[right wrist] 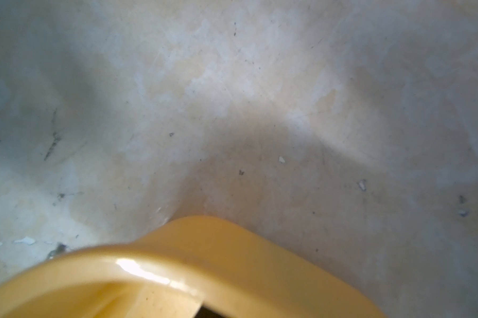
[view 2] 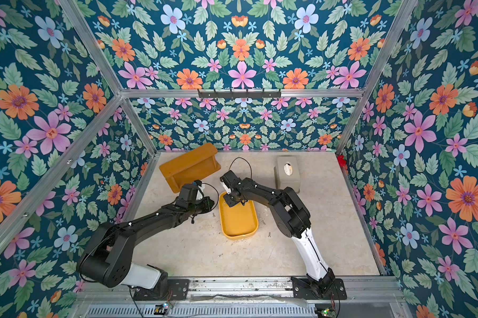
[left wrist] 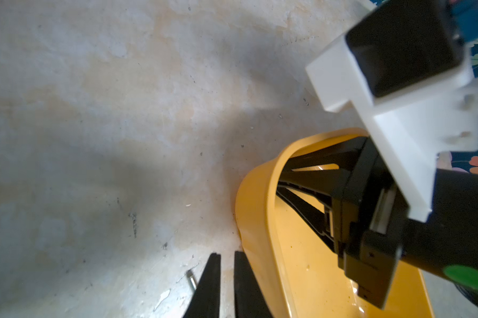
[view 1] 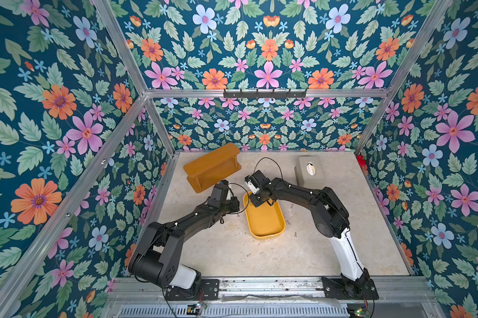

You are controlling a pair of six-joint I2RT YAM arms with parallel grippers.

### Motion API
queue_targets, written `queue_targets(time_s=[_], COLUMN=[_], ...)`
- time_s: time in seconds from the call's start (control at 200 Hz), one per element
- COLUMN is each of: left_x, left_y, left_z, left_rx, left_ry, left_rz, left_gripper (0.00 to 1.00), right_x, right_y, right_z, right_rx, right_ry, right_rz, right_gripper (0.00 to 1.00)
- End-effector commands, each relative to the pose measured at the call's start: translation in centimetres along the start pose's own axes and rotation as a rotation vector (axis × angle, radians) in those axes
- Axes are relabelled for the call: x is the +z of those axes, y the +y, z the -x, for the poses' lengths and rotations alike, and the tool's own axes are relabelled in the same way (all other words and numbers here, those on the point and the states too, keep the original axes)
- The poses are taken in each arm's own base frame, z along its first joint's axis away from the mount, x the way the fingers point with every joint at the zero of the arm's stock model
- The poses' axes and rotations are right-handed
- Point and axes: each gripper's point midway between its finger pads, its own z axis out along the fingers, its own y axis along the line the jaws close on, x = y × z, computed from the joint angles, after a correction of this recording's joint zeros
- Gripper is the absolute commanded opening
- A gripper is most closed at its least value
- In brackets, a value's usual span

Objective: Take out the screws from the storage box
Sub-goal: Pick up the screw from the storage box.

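Note:
The storage box (view 1: 266, 220) (view 2: 239, 219) is a shallow mustard-yellow tray at mid-table. No screws show on the part of its floor that I can see. Three screws lie on the table outside it in a top view: one off its left side (view 1: 238, 215) and two off its right side (view 1: 288, 221) (view 1: 295, 234). My right gripper (view 1: 254, 203) (left wrist: 280, 179) reaches down into the tray's far end, its fingertips hidden behind the rim (right wrist: 177, 247). My left gripper (left wrist: 227, 256) hovers low just outside the tray's left wall, shut to a thin slit and holding nothing, with a screw (left wrist: 191, 278) beside one finger.
An orange-brown wooden shelf (view 1: 211, 166) lies at the back left, close behind the left wrist. A grey-beige tissue box (view 1: 308, 170) stands at the back right. A black hook rail (view 1: 265, 93) is on the back wall. Floral walls close in three sides.

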Motion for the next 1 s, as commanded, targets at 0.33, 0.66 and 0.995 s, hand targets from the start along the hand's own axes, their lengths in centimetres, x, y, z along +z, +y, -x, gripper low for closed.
queue_targets(time_s=[0.33, 0.66, 0.995], left_x=[0.0, 0.0, -0.1], left_y=[-0.4, -0.5, -0.7], left_z=[0.4, 0.6, 0.9], left_rx=[0.012, 0.014, 0.015], left_ry=[-0.013, -0.015, -0.016], left_rz=[-0.020, -0.022, -0.024], left_gripper=[0.17, 0.16, 0.13], right_x=[1.1, 0.8, -4.2], right_y=[-0.2, -0.2, 1.2], right_z=[-4.6, -5.3, -1.2], right_rx=[-0.014, -0.013, 0.027], right_ry=[0.157, 0.168, -0.004], right_rz=[-0.013, -0.027, 0.047], right_gripper=[0.14, 0.00, 0.00])
